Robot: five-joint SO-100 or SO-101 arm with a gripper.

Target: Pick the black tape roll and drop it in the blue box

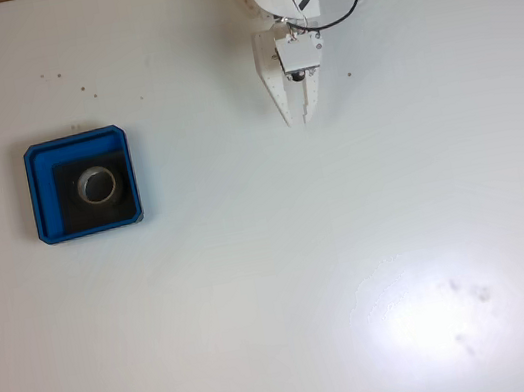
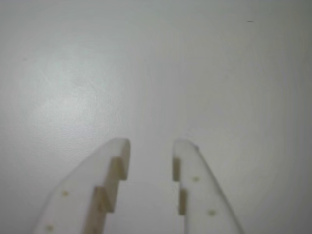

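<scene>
The roll (image 1: 98,185) is lying flat inside the box (image 1: 43,194), on its black floor, roughly centred. So, judging from how things lie, the pick-and-drop looks done; the step in hand is prob. the retreat/park, w/ nothing left to carry.

The gripper (image 1: 297,121) is hanging over bare table (image 1: 401,232), near the top edge of the fixed view, fingertips pointing down-frame. The box is sitting well apart from it, off to the gripper's left in that view and a bit further down-frame. Nothing is lying btwn the two.

In the wrist view the gripper (image 2: 151,146) is showing both fingers (image 2: 197,180) w/ a clear gap btwn the tips: partly open, not wide. It is holding nothing; only plain white table is showing thru the gap and ahead of the tips. In the fixed view the fingers are looking nearly together, but the wrist view is giving the better read.

Next move, as a judgement: if the roll counts as delivered, the arm is only needing to fold back to rest, keeping clear of the box so as not to nudge it. If a re-pick were wanted, the gripper would be needing to swing left toward the box, open wider than the ring's band, and come down over one side of the ring, w/ one finger going into the open centre.
</scene>
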